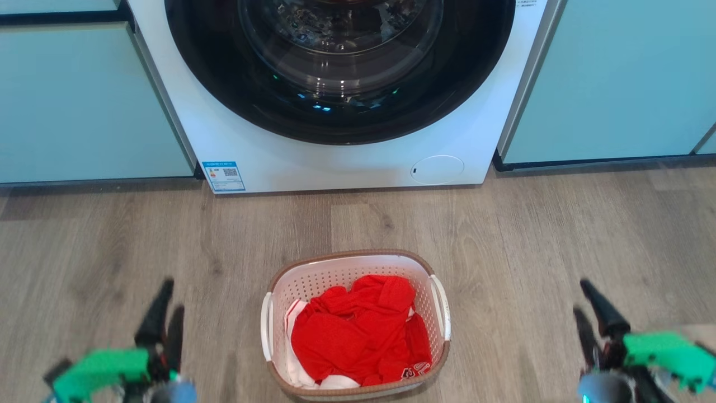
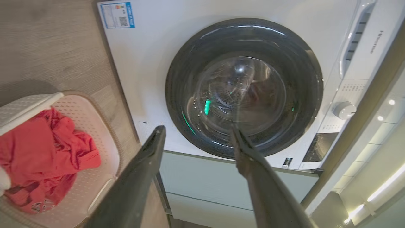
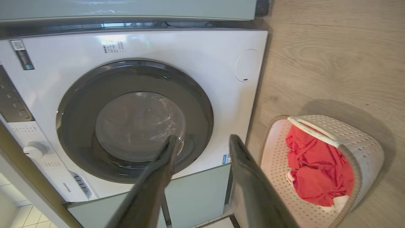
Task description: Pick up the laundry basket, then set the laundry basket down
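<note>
Head view has the washing machine at upper centre; the laundry basket stands on the floor at lower centre, red clothes inside; left gripper and right gripper in the lower corners, fingers spread, holding nothing.

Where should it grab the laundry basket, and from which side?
Probably by the two white side handles: left gripper onto the left handle from the left, right gripper onto the right handle from the right. The laundry basket stands upright on the floor between both open grippers, a handle facing each; red clothes fill the middle.
</note>
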Controlling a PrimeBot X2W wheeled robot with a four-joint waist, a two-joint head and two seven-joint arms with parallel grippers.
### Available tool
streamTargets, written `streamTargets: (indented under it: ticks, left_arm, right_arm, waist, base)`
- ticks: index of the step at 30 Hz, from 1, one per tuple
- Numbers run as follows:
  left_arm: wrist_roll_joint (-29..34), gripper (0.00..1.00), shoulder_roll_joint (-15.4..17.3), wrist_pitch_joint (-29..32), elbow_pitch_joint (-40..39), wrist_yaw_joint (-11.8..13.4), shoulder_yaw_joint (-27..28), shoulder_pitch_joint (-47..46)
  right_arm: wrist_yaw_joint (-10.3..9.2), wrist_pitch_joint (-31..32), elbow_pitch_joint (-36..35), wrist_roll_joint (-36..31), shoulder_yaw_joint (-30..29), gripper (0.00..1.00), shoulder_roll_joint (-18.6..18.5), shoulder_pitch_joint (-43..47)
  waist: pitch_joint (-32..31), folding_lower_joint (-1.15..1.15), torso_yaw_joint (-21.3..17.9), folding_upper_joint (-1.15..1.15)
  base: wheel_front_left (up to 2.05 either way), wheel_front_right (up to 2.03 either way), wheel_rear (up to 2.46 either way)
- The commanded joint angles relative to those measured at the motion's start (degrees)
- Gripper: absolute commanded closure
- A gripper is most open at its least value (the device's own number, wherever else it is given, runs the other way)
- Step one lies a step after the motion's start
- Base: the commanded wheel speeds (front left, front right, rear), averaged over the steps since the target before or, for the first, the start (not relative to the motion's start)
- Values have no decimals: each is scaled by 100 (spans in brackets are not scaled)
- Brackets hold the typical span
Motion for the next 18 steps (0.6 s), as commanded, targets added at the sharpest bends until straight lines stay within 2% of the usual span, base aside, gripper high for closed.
streamTargets:
  ticks: [1,18]
  left_arm:
    - [1,0,-11,-2,86,0,0,74]
    - [105,0,-2,-290,-26,-6,81,-23]
  right_arm:
    - [0,-2,87,-1,3,0,9,52]
    - [6,-287,-112,-279,44,0,-3,-3]
  waist:
    - [1,0,0,0]
    - [-14,0,-7,0]
  base:
    - [0,0,0]
    - [0,0,0]
